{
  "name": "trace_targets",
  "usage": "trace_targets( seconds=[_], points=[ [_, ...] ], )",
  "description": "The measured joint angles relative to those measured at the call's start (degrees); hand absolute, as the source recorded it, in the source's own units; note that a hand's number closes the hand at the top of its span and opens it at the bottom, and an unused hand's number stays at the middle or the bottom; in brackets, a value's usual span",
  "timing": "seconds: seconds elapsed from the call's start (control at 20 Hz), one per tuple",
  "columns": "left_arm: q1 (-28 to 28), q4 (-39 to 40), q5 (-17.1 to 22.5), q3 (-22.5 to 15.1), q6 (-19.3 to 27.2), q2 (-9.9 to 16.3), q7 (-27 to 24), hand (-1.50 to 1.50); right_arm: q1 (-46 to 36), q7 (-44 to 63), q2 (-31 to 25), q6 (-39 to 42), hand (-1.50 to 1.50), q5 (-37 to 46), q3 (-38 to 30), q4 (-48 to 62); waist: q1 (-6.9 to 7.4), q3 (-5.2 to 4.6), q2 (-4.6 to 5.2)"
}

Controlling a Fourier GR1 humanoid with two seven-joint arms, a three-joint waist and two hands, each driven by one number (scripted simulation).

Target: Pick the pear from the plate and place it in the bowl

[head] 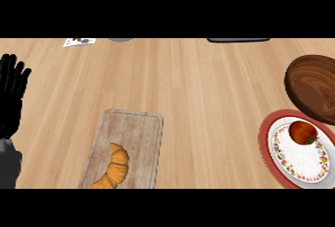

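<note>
Nothing is reaching for the fruit yet. The left hand (12,91) stands at the far left edge of the counter (196,80), fingers straight up and a little spread, holding nothing; it is just resting there. The right hand is nowhere in view.

Over at the right edge sits the plate (307,166), white with a patterned band and a red rim, and the pear (303,132) lies on its upper part. It reads red-orange with a bit of green near the bottom, though from this angle I can't make out its shape well. The dark wooden bowl (315,86) is just behind the plate, so close that their rims seem to overlap at the edge of the frame.

Here's what worries me. The only hand showing is well apart from the fruit, with a wooden board (134,133) carrying a croissant (114,168) lying between them. A low sweep across from the left could clip that board or drag the pastry. The right hand looks the better choice, I'd say. The pear is rounded and sits near the plate's rim, so a sideways nudge could roll it off. And with bowl and plate both partly cut off by the view, a release misjudged near the bowl's rim may land outside.
</note>
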Motion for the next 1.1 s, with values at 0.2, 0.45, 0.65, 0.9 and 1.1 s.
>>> trace_targets(
  seconds=[0.2,0.45,0.65,0.9,1.1],
  points=[
    [-0.4,0.0,-0.5,-1.1,0.3,-1.1,-0.3,0.0,-1.2,-7.0,-5.2,4.1,1.5,-3.6,-4.0,4.0,0.96,-0.1,0.0],
    [-1.5,0.9,-0.9,-1.4,0.2,-0.9,-0.5,0.0,-3.9,-9.2,-9.4,10.4,1.5,-7.8,-6.6,6.9,1.69,-0.23,0.03],
    [-2.5,1.5,-1.0,-1.8,0.0,-1.0,-0.1,0.0,-8.2,-6.2,-10.7,14.8,1.5,-9.9,-5.6,6.1,2.6,-0.34,0.12],
    [-3.4,1.9,-1.1,-2.1,-0.1,-0.9,0.2,0.0,-14.4,0.1,-10.4,19.5,1.5,-11.3,-2.1,2.8,3.24,-0.4,0.22],
    [-3.4,2.8,-2.0,-2.9,0.4,-2.0,-1.3,0.0,-19.8,5.7,-8.1,22.0,1.5,-11.4,2.2,-1.3,3.59,-0.45,0.28]
  ],
)
